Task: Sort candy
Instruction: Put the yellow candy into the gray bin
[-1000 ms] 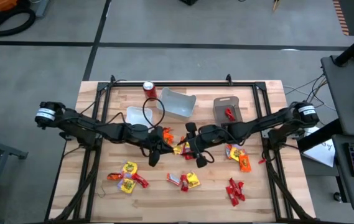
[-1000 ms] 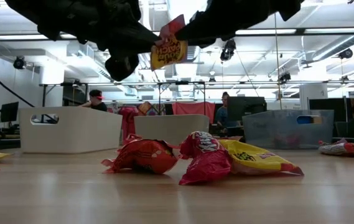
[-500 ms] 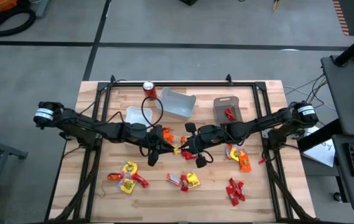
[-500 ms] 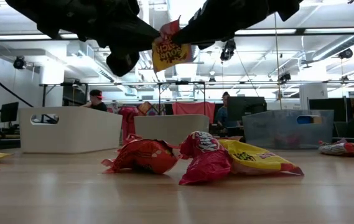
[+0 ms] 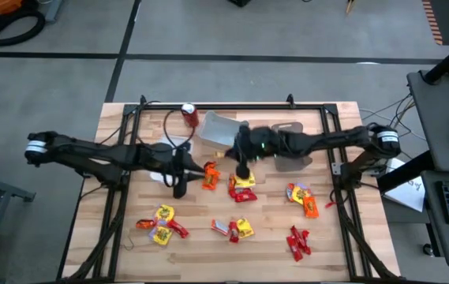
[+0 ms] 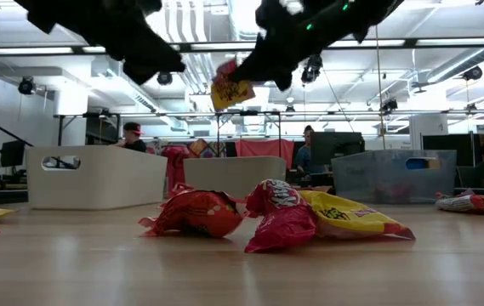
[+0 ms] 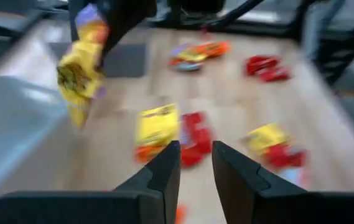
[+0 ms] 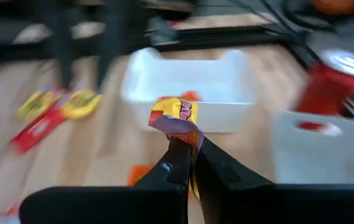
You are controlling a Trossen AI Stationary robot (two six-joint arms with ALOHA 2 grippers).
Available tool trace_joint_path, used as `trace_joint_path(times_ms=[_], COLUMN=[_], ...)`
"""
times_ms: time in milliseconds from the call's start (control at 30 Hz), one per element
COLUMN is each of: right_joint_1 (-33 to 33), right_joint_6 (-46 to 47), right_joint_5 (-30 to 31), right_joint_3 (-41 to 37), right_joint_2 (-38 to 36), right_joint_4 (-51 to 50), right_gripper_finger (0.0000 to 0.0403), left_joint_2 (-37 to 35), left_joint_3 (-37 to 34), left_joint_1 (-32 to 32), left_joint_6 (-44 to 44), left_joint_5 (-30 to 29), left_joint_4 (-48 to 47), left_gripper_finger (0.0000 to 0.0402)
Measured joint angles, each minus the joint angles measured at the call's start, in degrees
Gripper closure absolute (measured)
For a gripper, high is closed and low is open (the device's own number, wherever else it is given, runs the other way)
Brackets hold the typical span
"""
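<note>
Since a second ago the yellow candy point(image 8: 175, 118) has passed from the left gripper point(image 5: 179, 187) to the right gripper point(image 5: 244, 168), which now pinches it tight and carries it up off the table. The left gripper has drawn back with its fingers a narrow gap apart and nothing between them. Ahead of the right gripper lies a white bin point(image 8: 189, 87); the handover looks complete, and the drop remains. More candy sits on the table point(image 5: 350, 237) below.
</note>
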Motion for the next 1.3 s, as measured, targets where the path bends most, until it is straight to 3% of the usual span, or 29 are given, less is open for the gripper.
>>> trace_joint_path(times_ms=[267, 467, 867, 1300], right_joint_1=[-12.19, -15.49, -15.42, -15.42], right_joint_6=[14.14, 17.37, 19.24, 19.89], right_joint_5=[-0.09, -2.58, -3.30, -2.93], right_joint_3=[3.25, 6.00, 8.62, 8.73], right_joint_2=[5.54, 11.65, 19.28, 19.86], right_joint_4=[0.09, 0.22, 0.15, -1.55], right_gripper_finger=[0.0394, 0.0394, 0.0394, 0.0393], left_joint_2=[-8.42, -10.93, -11.36, -11.16], left_joint_3=[0.00, 0.00, 0.00, 0.00], left_joint_1=[2.76, 3.00, 3.04, 3.04], left_joint_6=[6.16, 5.03, 4.67, 4.67], left_joint_5=[-12.72, -18.45, -20.30, -20.35], left_joint_4=[-13.03, -17.86, -20.33, -20.42], left_gripper_finger=[0.0324, 0.0324, 0.0324, 0.0324])
